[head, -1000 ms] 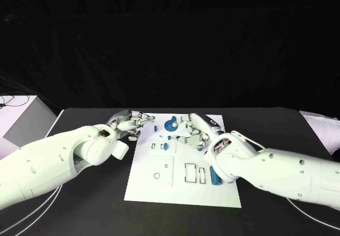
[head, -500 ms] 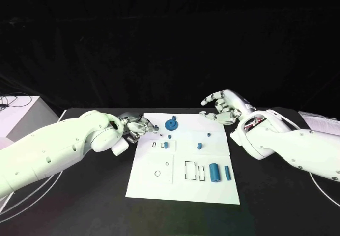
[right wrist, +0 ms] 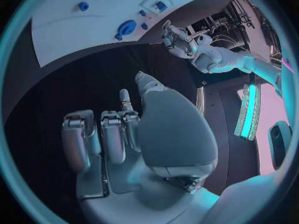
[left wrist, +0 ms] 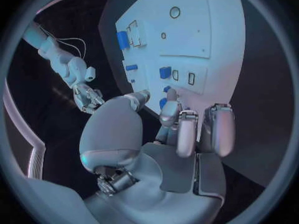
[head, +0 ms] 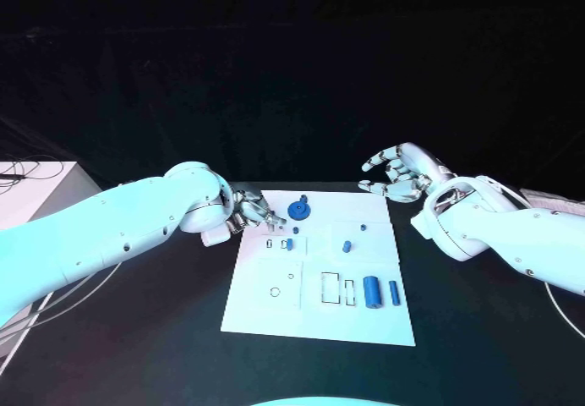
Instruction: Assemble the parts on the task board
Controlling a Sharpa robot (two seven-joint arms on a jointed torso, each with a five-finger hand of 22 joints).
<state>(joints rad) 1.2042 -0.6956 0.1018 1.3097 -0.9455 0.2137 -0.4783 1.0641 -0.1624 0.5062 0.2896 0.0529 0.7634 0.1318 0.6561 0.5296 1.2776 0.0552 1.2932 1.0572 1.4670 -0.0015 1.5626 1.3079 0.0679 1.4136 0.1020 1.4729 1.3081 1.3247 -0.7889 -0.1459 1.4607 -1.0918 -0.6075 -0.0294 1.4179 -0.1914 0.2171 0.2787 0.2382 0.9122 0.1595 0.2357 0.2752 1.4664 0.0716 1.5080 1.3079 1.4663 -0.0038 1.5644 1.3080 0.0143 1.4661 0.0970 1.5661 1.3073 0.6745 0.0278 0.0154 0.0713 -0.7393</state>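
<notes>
**Both hands off the parts, board lying between them**

The left hand (head: 253,211) hung at the near-left corner of the far end of the task board (head: 319,315), its fingers curled in and bunched together with nothing visibly between them; the left wrist view showed the fingertips (left wrist: 169,115) poised just over the board's edge, close to a small blue part (left wrist: 165,72) seated beside two outlined slots. The right hand (head: 397,172) was raised beyond the board's far-right corner, well apart from it, fingers loosely curled and spread, palm holding nothing; in the right wrist view its fingers (right wrist: 102,134) hung over bare black table (head: 146,338).

Outward from the left hand, a round blue knob-like part (head: 298,211) stood on the board's far end, just beside the fingers. A small blue piece (head: 287,244) sat by outlined slots near the board's left-centre, and another small blue piece (head: 347,247) lay towards the right-centre. Nearer the robot, two blue cylinders (head: 372,291) lay side by side next to rectangular outlines, with a ring outline (head: 275,292) on the board's left half.

The left arm's white forearm (head: 122,228) crossed the table's left side, clear of the board. A white box (head: 30,190) stood at the table's far left, with dark cables on it. A black curtain closed off the back
</notes>
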